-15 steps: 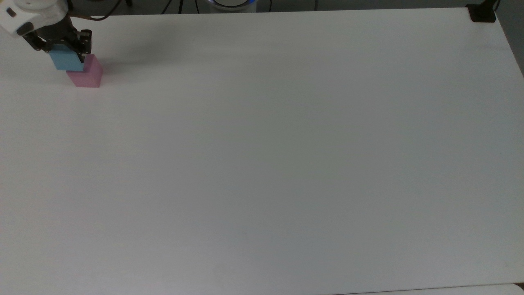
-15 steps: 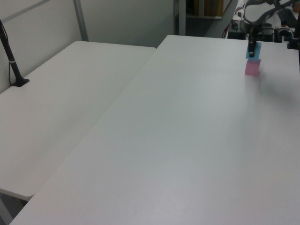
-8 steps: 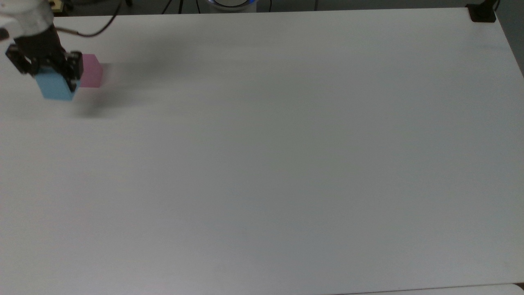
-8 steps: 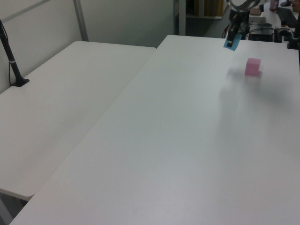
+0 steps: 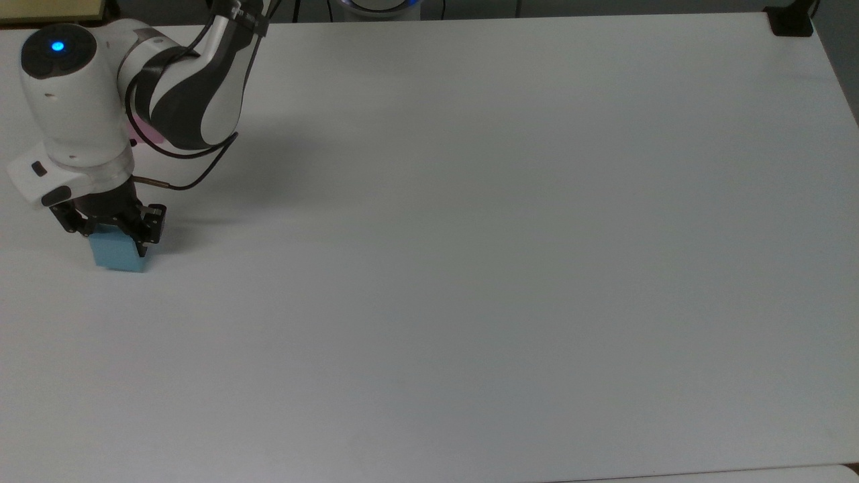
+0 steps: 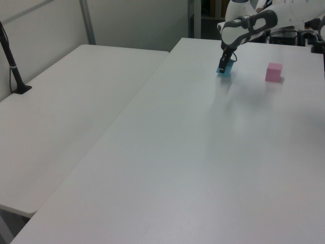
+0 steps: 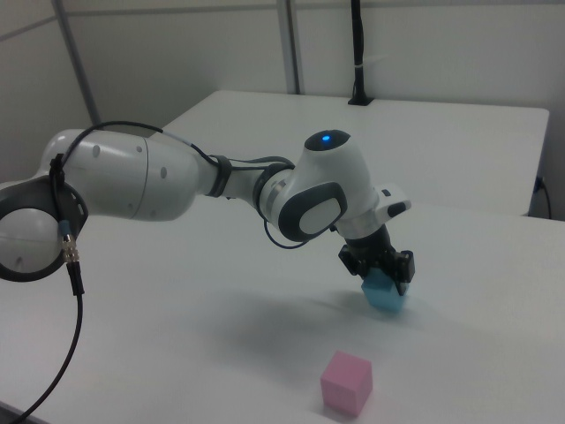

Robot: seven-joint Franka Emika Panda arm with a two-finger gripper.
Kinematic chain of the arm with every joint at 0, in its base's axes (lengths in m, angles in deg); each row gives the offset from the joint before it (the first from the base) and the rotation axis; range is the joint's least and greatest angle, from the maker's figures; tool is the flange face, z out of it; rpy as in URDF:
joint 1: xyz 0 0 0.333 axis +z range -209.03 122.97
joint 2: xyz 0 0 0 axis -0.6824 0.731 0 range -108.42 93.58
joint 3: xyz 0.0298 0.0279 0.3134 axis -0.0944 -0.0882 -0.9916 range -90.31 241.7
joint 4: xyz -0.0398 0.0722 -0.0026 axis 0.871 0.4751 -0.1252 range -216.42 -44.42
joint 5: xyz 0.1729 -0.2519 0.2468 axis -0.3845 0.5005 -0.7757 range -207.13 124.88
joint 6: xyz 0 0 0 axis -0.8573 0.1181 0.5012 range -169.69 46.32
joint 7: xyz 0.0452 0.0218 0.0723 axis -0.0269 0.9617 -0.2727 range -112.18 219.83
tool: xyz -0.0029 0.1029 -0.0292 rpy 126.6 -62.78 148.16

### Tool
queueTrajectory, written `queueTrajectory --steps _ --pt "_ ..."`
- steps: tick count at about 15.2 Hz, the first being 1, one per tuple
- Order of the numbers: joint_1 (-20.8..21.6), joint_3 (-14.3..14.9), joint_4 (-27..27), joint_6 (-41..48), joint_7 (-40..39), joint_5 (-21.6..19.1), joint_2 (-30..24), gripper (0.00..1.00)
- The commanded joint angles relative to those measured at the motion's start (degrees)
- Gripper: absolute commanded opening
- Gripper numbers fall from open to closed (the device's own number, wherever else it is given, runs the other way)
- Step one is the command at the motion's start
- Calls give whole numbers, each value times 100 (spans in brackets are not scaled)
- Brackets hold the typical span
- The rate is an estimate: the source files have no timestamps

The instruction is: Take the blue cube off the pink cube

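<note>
The claw [image 7: 383, 281] grips the blue cube [image 7: 386, 294] (on the table [image 7: 494, 300]), apart from the pink cube [image 7: 346, 382].

blue cube [image 6: 225, 68] on table [image 6: 193, 152], pink cube [image 6: 273, 72] apart

From my end the table [image 5: 470, 235] looks like smooth matt white laminate, barely any glare. Both the blue cube [image 7: 385, 296] and pink cube [image 7: 346, 382] have flat matt faces, kinda foamy. Arm [image 7: 177, 181] shell is glossy white plastic with grey joints; gripper [image 5: 115, 231] is dull black.
</note>
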Motion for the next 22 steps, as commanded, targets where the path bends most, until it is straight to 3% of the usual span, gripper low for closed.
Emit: queueTrajectory --steps 1,6,9,11,13,15,18,22 --pt "-73 -74 105 -77 43 -91 50 100" --pt "-38 -65 96 -77 60 -100 -124 100" --pt "15 -65 -473 54 374 23 -1106 100" --pt "24 -152 -809 1095 683 679 -2047 100" --pt "-64 -502 -818 2194 1112 1277 -2671 100" --pt "-125 -942 -871 2968 1779 1639 -3347 100" --pt "-143 -1654 -1028 3999 1985 2114 -3965 100" --pt "67 -1797 -1020 4317 1985 2115 -4159 100"
